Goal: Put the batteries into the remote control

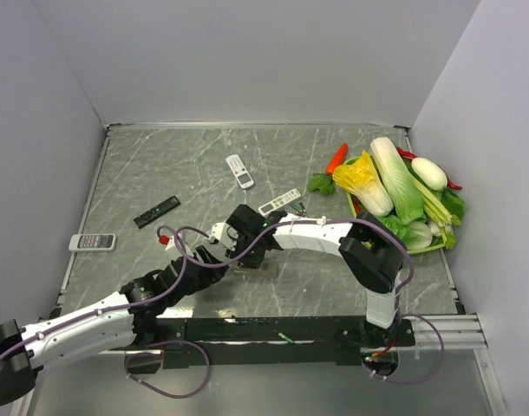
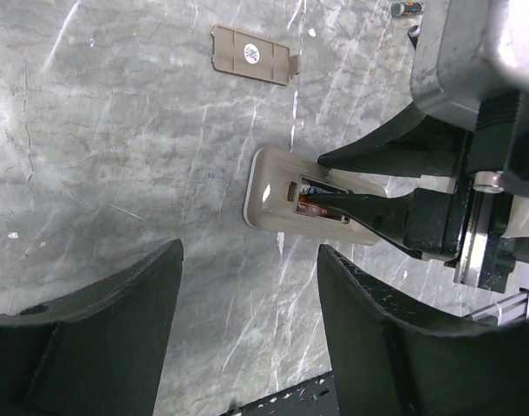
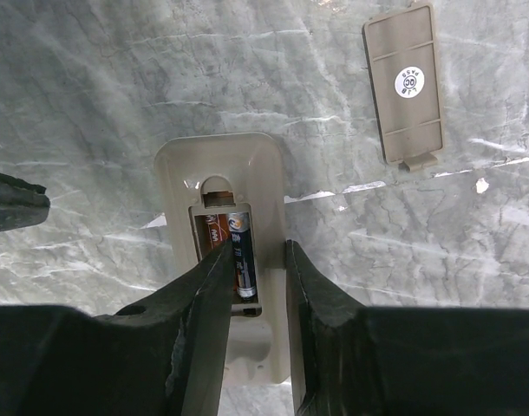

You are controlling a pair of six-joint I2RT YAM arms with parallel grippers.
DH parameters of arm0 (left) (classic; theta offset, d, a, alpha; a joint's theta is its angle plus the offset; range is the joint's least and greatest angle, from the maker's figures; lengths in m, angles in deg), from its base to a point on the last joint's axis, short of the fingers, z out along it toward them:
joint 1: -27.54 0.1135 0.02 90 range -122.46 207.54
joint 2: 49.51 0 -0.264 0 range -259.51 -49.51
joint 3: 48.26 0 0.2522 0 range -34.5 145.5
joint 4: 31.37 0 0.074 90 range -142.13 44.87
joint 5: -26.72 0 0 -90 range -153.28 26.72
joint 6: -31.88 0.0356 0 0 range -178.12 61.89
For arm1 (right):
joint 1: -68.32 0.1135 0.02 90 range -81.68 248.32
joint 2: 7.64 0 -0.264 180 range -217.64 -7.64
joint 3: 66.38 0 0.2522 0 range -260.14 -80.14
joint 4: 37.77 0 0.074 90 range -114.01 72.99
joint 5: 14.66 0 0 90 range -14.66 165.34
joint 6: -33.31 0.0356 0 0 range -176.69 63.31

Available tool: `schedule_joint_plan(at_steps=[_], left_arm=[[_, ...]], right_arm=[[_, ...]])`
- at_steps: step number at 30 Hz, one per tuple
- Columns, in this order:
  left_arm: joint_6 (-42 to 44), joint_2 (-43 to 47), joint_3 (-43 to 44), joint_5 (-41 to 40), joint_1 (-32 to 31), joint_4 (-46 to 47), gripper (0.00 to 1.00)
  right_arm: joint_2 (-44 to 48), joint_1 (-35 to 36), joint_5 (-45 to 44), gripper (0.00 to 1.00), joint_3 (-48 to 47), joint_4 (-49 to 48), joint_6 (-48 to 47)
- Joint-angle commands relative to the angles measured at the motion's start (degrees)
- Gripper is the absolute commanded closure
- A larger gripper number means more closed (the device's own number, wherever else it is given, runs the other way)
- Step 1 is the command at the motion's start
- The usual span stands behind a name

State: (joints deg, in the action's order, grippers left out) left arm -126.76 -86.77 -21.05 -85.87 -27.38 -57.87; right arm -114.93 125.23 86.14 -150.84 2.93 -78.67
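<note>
— Right wrist view: where is the remote [image 3: 219, 165]?
— Back up on the table [image 3: 91, 104], bay open. A battery [image 3: 242, 256] lies in the bay, on its right side in that view.
— And the right gripper [image 3: 257, 253]?
— Jaws narrowly apart over the bay. One fingertip [image 3: 214, 269] is down in the bay at the battery's left side, and the other sits at the remote's right edge. I can't tell if it presses the battery.
— Left gripper [image 2: 247, 260]?
— Released, fingers wide, hovering over the table near the remote's end.
— The cover [image 3: 405, 82]?
— Flat on the table, apart from the remote, round sticker up.
</note>
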Motion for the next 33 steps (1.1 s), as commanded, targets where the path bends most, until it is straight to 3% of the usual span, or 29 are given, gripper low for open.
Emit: schedule_joint_plan(at_steps=[1, 2, 8, 11, 18, 25, 33], left_arm=[[-0.18, 1.04, 0.08, -1.49, 0.25, 0.08, 0.33], [-0.26, 1.31, 0.08, -1.58, 0.16, -0.27, 0.33], [-0.88, 3.59, -0.27, -2.02, 0.16, -1.24, 0.33], [-0.97, 4.38, -0.45, -2.02, 0.25, -1.51, 0.32], [-0.70, 4.73, -0.18, -2.02, 0.25, -1.95, 0.32], [-0.35, 4.30, -0.18, -1.67, 0.25, -1.68, 0.32], [-0.09, 3.95, -0.18, -1.58, 0.16, -1.33, 0.32]], right_arm=[[-0.74, 1.19, -0.35, 0.82, 1.70, -1.28, -0.88], [0.05, 1.28, -0.18, 0.73, 1.79, -1.45, -0.70], [6.02, 0.14, 2.46, 0.43, 0.74, -1.27, 1.06], [9.10, -1.52, 2.55, 0.39, 0.03, -1.19, 2.37], [13.86, -10.21, -1.21, 0.41, 1.35, -2.33, 6.94], [10.00, -19.27, -7.81, 0.55, 3.28, -2.24, 9.41], [4.73, -24.03, -9.05, 0.63, 2.23, -1.36, 10.46]])
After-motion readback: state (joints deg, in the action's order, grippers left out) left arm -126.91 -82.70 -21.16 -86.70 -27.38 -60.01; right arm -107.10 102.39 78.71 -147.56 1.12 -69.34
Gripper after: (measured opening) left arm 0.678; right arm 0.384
